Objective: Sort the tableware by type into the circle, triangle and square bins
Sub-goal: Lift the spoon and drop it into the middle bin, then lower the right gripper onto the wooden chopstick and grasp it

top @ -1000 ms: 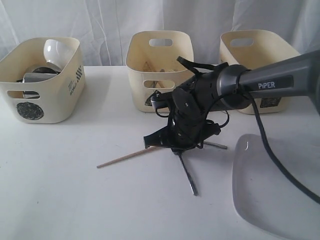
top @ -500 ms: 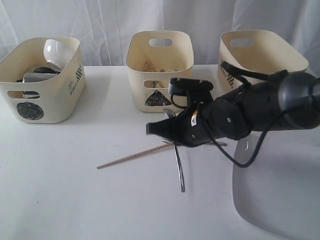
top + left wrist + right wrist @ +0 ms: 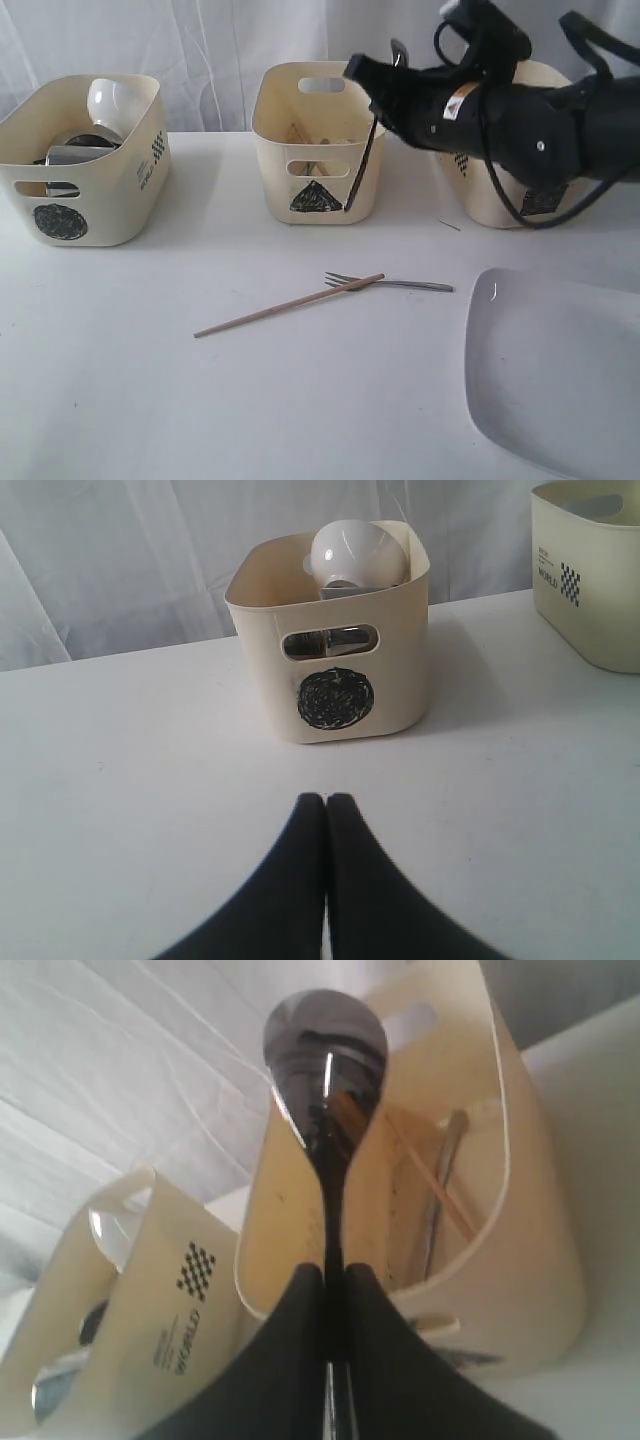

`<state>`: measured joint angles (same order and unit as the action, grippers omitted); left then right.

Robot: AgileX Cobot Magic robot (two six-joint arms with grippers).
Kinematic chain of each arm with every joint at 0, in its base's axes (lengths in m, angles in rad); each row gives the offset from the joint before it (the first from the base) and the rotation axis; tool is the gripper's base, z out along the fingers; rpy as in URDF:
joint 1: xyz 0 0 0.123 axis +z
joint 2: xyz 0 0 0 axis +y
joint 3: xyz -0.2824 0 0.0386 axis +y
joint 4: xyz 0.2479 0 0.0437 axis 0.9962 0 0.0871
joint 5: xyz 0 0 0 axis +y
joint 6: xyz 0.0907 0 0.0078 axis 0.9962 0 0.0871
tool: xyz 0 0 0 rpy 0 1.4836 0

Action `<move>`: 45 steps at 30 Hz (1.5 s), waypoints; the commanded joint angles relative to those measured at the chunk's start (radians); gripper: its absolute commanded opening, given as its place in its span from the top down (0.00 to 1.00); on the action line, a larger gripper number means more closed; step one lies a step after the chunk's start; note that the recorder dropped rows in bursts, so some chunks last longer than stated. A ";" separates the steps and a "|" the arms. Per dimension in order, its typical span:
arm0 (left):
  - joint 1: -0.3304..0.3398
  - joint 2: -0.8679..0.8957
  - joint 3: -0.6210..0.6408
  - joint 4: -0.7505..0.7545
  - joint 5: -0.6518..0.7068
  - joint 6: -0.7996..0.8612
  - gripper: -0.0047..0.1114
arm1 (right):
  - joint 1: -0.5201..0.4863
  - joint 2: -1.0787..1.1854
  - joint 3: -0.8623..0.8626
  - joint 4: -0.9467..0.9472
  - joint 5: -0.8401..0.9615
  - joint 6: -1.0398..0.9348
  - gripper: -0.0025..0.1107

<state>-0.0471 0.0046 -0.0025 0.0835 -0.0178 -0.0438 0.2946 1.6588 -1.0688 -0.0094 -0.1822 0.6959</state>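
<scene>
1. Tableware in hand: a dark polished steel spoon [image 3: 325, 1060], clamped by its handle between the jaws of the right gripper [image 3: 328, 1278]. Its bowl stands past the jaws and its handle tip hangs below them.
2. Just beside the jaws stands the cream plastic tub marked with a black triangle [image 3: 272, 130]. The handle crosses the outside of its front wall, so I judge the spoon is not yet over the opening. A binned wooden chopstick [image 3: 420, 1163] and a metal utensil [image 3: 452, 1140] already lie inside.
3. Done so far: well off to the side of the jaws, the cream tub marked with a scribbled circle [image 3: 100, 200] holds a round white bowl [image 3: 112, 100] and a steel mug [image 3: 70, 155].
4. Left to do: on the table below the jaws lies a steel fork [image 3: 400, 284], touched by a loose wooden chopstick [image 3: 285, 305]. Nearer the camera is a large white square plate [image 3: 550, 370].
5. Room: the handle tip hangs lower than the triangle tub's rim — it needs lifting to clear. A third cream tub [image 3: 478, 195] sits close behind the arm, its mark mostly visible.
6. The left gripper [image 3: 326, 805] has its jaws pressed together and empty — well above bare table, facing the circle tub.
</scene>
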 commanded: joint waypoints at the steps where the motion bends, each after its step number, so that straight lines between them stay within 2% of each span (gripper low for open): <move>1: -0.001 -0.005 0.003 -0.005 -0.004 -0.003 0.96 | -0.035 0.039 -0.121 -0.010 0.001 0.007 0.98; 7: -0.001 -0.005 0.003 -0.005 -0.004 -0.003 0.96 | -0.069 0.225 -0.383 -0.013 0.028 0.007 0.98; 10: -0.001 -0.005 0.003 -0.005 -0.004 -0.003 0.96 | -0.069 0.388 -0.554 -0.018 0.028 0.007 0.98; 14: -0.001 -0.005 0.003 -0.005 -0.004 -0.003 0.96 | -0.063 0.556 -0.749 -0.046 0.081 -0.121 0.98; 15: -0.001 -0.005 0.003 -0.005 -0.004 -0.003 0.96 | -0.063 0.586 -0.784 -0.046 0.098 -0.160 0.95; 17: -0.001 -0.005 0.003 -0.005 -0.004 -0.003 0.96 | -0.054 0.614 -0.835 -0.046 0.150 -0.216 0.81; 20: -0.001 -0.005 0.003 -0.005 -0.004 -0.003 0.96 | -0.052 0.614 -0.844 -0.046 0.203 -0.276 0.61; 21: -0.001 -0.005 0.003 -0.005 -0.004 -0.003 0.96 | -0.052 0.607 -0.844 -0.046 0.232 -0.304 0.58; 22: -0.001 -0.005 0.003 -0.005 -0.004 -0.003 0.96 | -0.051 0.597 -0.844 -0.046 0.273 -0.348 0.57; 26: -0.001 -0.005 0.003 -0.005 -0.004 -0.003 0.96 | -0.033 0.487 -0.788 -0.046 0.552 -0.722 0.66; 30: -0.001 -0.005 0.003 -0.005 -0.004 -0.003 0.96 | -0.003 0.334 -0.640 -0.017 0.761 -0.992 0.66; 35: -0.001 -0.005 0.003 -0.005 -0.004 -0.003 0.96 | 0.076 0.227 -0.534 -0.007 1.029 -1.320 0.66; 38: -0.001 -0.005 0.003 -0.005 -0.004 -0.003 0.96 | 0.124 0.218 -0.499 0.004 1.085 -1.508 0.62; 42: -0.001 -0.005 0.003 -0.005 -0.004 -0.003 0.96 | 0.167 0.259 -0.489 0.016 1.072 -1.593 0.50; 45: -0.001 -0.005 0.003 -0.005 -0.004 -0.003 0.96 | 0.194 0.309 -0.489 0.016 1.067 -1.680 0.48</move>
<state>-0.0471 0.0046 -0.0025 0.0835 -0.0178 -0.0438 0.4730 1.9389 -1.5640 0.0000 0.8899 -0.9112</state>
